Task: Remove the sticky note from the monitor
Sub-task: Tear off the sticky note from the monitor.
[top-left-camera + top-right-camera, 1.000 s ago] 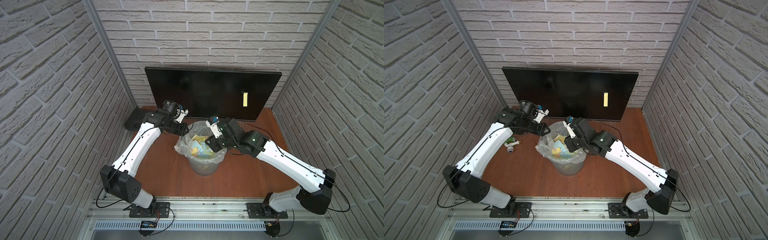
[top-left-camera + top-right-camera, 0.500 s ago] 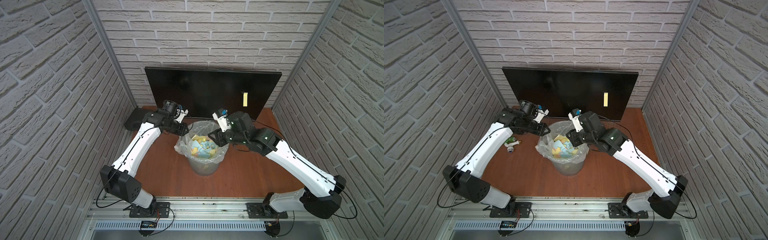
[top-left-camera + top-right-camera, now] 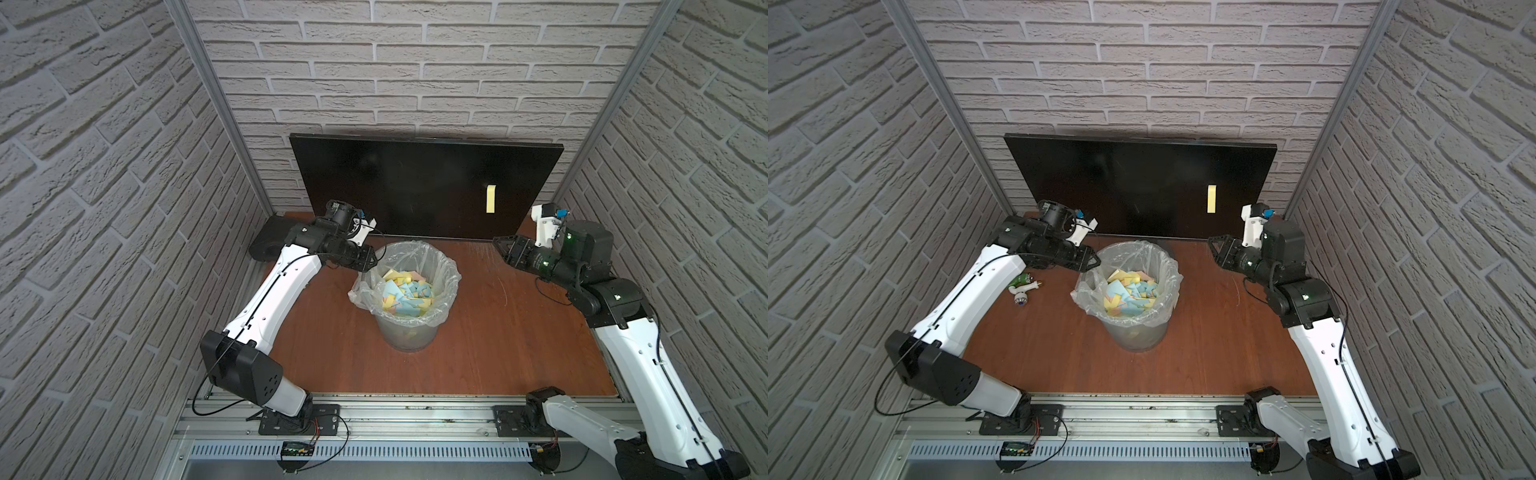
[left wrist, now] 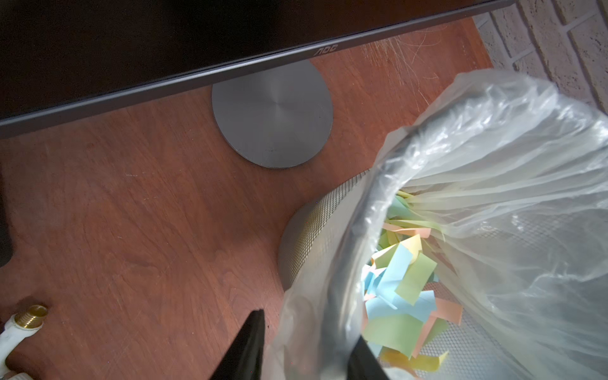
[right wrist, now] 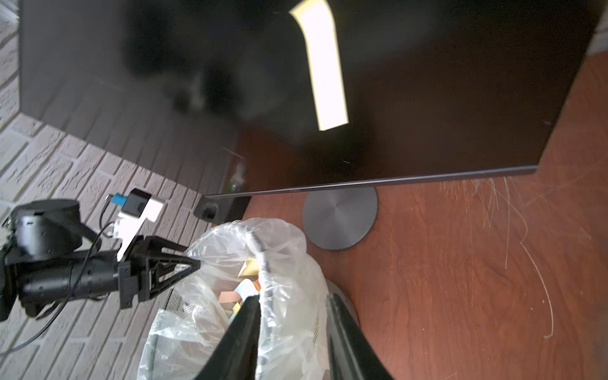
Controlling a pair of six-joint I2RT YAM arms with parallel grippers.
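The monitor (image 3: 399, 187) (image 3: 1121, 183) stands against the back wall. One pale yellow sticky note (image 3: 491, 198) (image 3: 1212, 199) (image 5: 324, 65) hangs on the right part of its screen. My right gripper (image 3: 503, 249) (image 3: 1219, 246) (image 5: 292, 329) hovers in front of the monitor's lower right corner, below the note. It is open, with nothing between its fingers. My left gripper (image 3: 371, 262) (image 3: 1095, 262) (image 4: 309, 339) is shut on the bag-lined rim of the bin (image 3: 409, 332), at its back left side.
The mesh bin (image 3: 1138, 332) in the middle holds several coloured paper notes. The monitor's round metal foot (image 4: 272, 115) sits behind it. A small white and green object (image 3: 1022, 289) lies under the left arm. A black box (image 3: 266, 245) stands back left. Brick walls close three sides.
My right arm has swung away from over the bin to the right, toward the monitor's lower right corner, with its jaws slightly wider. The left arm has stayed on the rim.
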